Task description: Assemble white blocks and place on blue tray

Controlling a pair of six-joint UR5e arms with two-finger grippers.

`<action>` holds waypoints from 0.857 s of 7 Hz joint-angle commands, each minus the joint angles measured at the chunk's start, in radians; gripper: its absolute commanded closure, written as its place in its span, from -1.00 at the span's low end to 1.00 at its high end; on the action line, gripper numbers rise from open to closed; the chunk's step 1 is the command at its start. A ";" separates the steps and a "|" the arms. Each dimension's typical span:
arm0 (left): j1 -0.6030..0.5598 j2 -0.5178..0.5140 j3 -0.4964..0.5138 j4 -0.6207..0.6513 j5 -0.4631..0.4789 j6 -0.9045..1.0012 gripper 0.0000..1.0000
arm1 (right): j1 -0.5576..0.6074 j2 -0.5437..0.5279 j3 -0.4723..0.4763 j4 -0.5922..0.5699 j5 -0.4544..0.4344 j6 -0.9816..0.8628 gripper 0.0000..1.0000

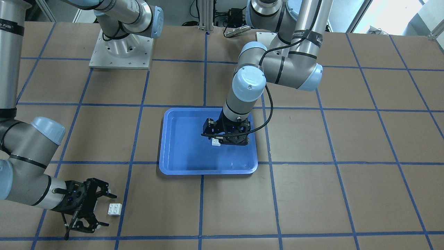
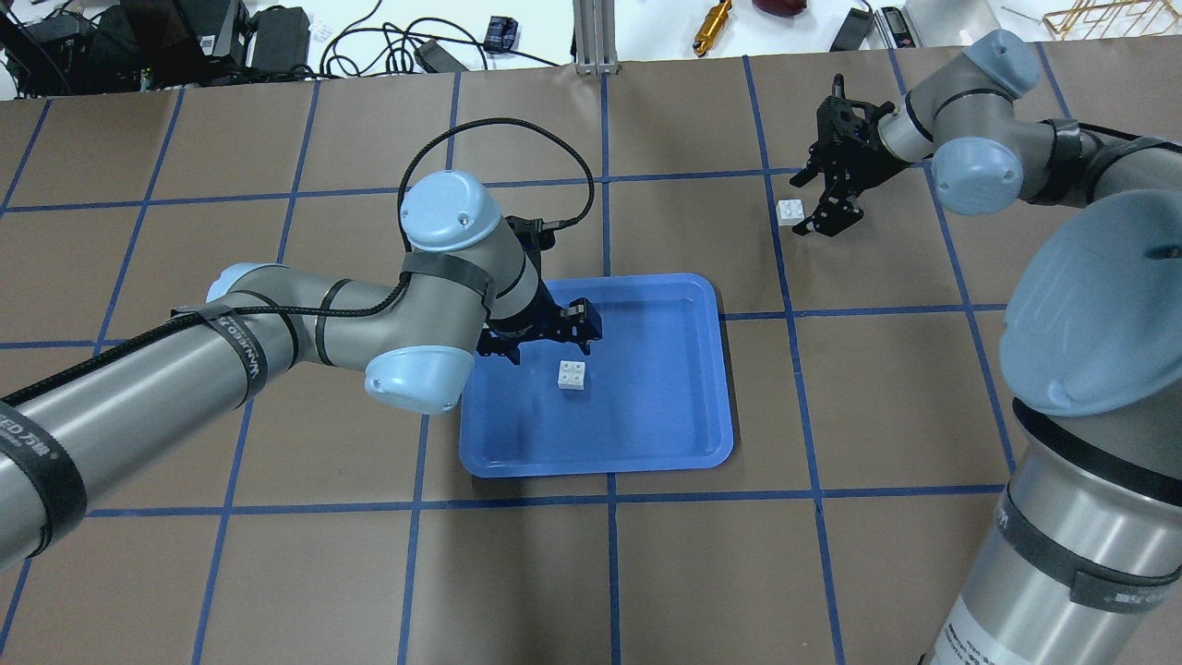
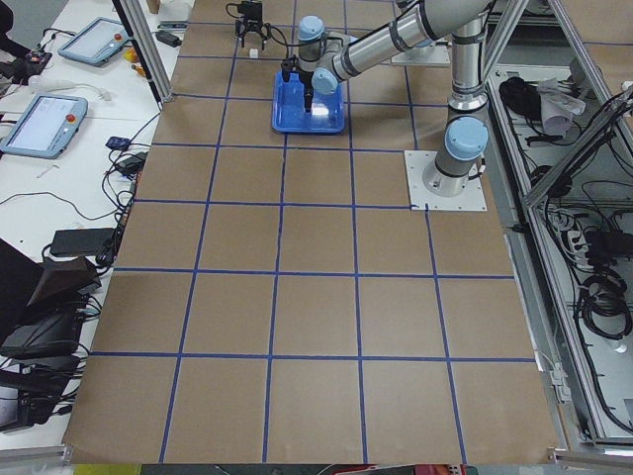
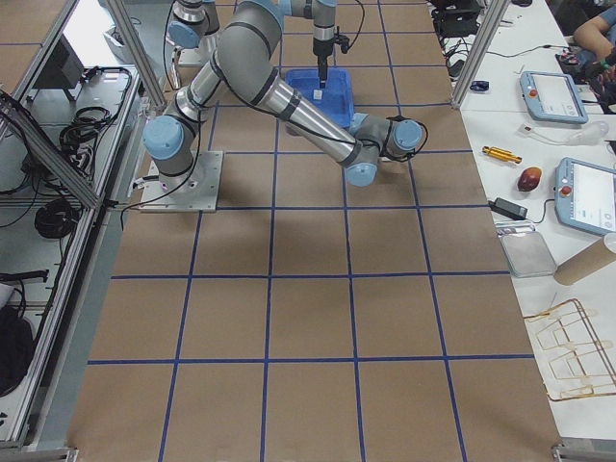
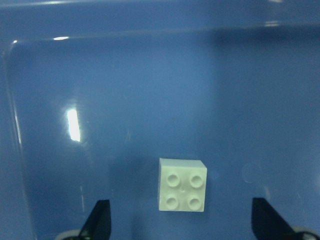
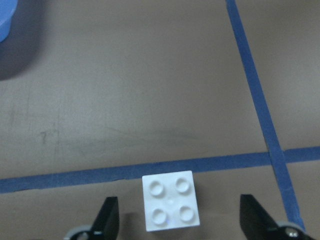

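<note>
White blocks [image 2: 790, 211] apart, one [image 2: 572, 376] in blue tray [image 2: 665, 434]; left hand [image 2: 540, 344] and right hand [image 2: 809, 204] released.

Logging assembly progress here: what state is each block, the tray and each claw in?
blue tray: holds one block only.
tray block: studs up, loose, nothing joined to it.
table block: studs up, outside the tray, loose.
left claw: open, straddling the tray block, not gripping.
right claw: open, aimed at the table block, not gripping.

We see silver tubes with pale blue joint caps. Well apart from the grey base plate [image 3: 425, 198], a black cable [image 2: 517, 125] meets the black left gripper [image 2: 545, 346].
</note>
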 commanded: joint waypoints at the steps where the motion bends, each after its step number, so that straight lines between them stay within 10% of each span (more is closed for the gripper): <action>1: 0.042 -0.006 -0.007 0.003 -0.098 0.034 -0.31 | 0.005 0.006 -0.001 0.000 -0.002 0.002 -0.57; 2: 0.050 -0.003 -0.009 -0.002 -0.088 0.036 0.41 | 0.005 0.008 -0.001 0.001 -0.005 0.005 -0.48; 3: 0.060 -0.006 -0.012 -0.003 -0.087 0.048 0.72 | 0.005 0.010 -0.001 0.001 -0.008 0.006 -0.48; 6: 0.073 -0.003 -0.044 -0.002 -0.016 0.103 0.97 | 0.004 0.003 -0.007 0.044 -0.016 0.009 -0.22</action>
